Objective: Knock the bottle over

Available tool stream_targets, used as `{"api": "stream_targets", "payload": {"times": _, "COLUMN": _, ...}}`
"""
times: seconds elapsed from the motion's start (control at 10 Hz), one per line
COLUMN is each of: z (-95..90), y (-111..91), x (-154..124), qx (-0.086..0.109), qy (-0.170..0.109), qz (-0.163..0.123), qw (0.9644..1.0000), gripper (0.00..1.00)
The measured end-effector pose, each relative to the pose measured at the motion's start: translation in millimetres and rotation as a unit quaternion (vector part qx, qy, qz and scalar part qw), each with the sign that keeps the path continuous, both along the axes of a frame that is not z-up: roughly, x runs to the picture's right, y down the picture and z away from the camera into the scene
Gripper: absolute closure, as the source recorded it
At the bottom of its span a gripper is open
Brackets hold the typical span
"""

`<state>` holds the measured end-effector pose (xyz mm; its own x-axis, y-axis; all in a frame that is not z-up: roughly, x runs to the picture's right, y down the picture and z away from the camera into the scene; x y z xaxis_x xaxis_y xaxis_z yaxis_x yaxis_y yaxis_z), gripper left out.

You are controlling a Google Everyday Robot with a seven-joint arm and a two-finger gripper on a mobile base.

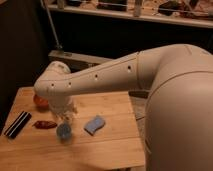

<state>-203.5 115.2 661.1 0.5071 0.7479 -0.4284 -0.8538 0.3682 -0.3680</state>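
My white arm reaches in from the right across the wooden table (115, 150). Its wrist hangs over the table's left part, and the gripper (67, 116) points down just above the small blue cup (63, 131). The bottle stood in this spot, and the wrist and gripper now cover it; I cannot make it out as a separate thing. The blue sponge (95, 124) lies to the right of the gripper, apart from it.
A red bowl (40, 102) sits behind the wrist at the left. A small red object (45, 124) and a black flat item (17, 124) lie at the table's left edge. A dark wall and a shelf stand behind the table.
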Motion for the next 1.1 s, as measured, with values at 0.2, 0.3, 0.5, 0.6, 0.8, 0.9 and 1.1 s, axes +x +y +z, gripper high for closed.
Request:
{"api": "stream_targets", "payload": {"times": 0.2, "z": 0.4, "y": 4.6, "x": -15.1, "qx": 0.000, "qy": -0.013, "qz": -0.025, "qw": 0.9996, "gripper": 0.35}}
{"api": "stream_targets", "payload": {"times": 0.3, "z": 1.2, "y": 6.9, "x": -25.5, "qx": 0.000, "qy": -0.020, "qz": -0.038, "qw": 0.9991, "gripper": 0.35}}
{"api": "stream_targets", "payload": {"times": 0.5, "z": 4.3, "y": 12.4, "x": -49.8, "qx": 0.000, "qy": -0.036, "qz": -0.067, "qw": 0.9971, "gripper": 0.35}}
{"api": "stream_targets", "payload": {"times": 0.6, "z": 5.7, "y": 14.7, "x": -60.1, "qx": -0.001, "qy": -0.043, "qz": -0.077, "qw": 0.9961, "gripper": 0.35}}
{"api": "stream_targets", "payload": {"times": 0.8, "z": 9.9, "y": 20.4, "x": -88.7, "qx": -0.007, "qy": -0.062, "qz": -0.103, "qw": 0.9927, "gripper": 0.35}}
{"api": "stream_targets", "payload": {"times": 0.9, "z": 11.5, "y": 21.1, "x": -96.5, "qx": -0.009, "qy": -0.068, "qz": -0.108, "qw": 0.9918, "gripper": 0.35}}
{"api": "stream_targets", "payload": {"times": 1.1, "z": 17.7, "y": 19.4, "x": -112.4, "qx": -0.014, "qy": -0.079, "qz": -0.115, "qw": 0.9901, "gripper": 0.35}}
